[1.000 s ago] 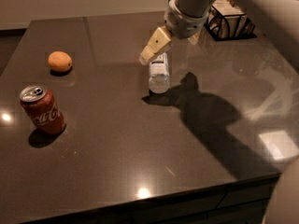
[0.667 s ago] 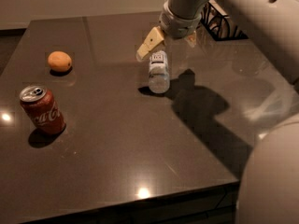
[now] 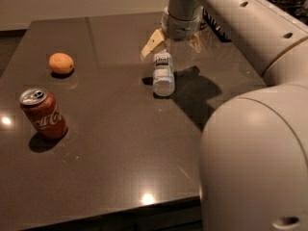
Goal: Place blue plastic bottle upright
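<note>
- The red can [image 3: 42, 114] is sitting on the near left of the dark tabletop [image 3: 115, 167], well apart from the rest.
- The blue plastic bottle [image 3: 163, 76] is resting near the middle, its long side pointing from near to far. It is looking tipped over or leaning, though that is hard to tell.
- The orange [image 3: 61, 63] is lying far off to the left.
- The gripper [image 3: 171, 49] is hanging at the bottle's far end. Its fingers [image 3: 151, 42] are spreading wide, one on each side, pinching nothing.
- The bottle is stretching from the fingers toward the near side, so they probably need to close on that far end.
</note>
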Available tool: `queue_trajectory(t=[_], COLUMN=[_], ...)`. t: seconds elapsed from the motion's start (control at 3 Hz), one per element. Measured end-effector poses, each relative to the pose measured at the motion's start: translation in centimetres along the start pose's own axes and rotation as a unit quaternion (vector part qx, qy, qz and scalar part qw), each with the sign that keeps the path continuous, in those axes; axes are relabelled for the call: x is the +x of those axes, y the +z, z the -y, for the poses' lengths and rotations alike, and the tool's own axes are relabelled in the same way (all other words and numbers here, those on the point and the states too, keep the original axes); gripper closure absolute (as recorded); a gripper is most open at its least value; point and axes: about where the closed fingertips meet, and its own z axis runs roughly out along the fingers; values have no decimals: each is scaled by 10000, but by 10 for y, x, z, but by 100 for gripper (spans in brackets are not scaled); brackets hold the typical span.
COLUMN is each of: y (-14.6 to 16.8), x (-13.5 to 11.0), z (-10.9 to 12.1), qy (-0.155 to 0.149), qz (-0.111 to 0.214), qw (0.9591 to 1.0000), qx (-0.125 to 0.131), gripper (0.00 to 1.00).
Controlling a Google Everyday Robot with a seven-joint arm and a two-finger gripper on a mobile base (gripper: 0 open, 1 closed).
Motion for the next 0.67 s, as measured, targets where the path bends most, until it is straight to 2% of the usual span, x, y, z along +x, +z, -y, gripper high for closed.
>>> queue_trajectory(t=[0.67], y=[36], x=[-7], z=[11], qy=[358], qz=[-492], qw=[9981], qx=[17], gripper=[0])
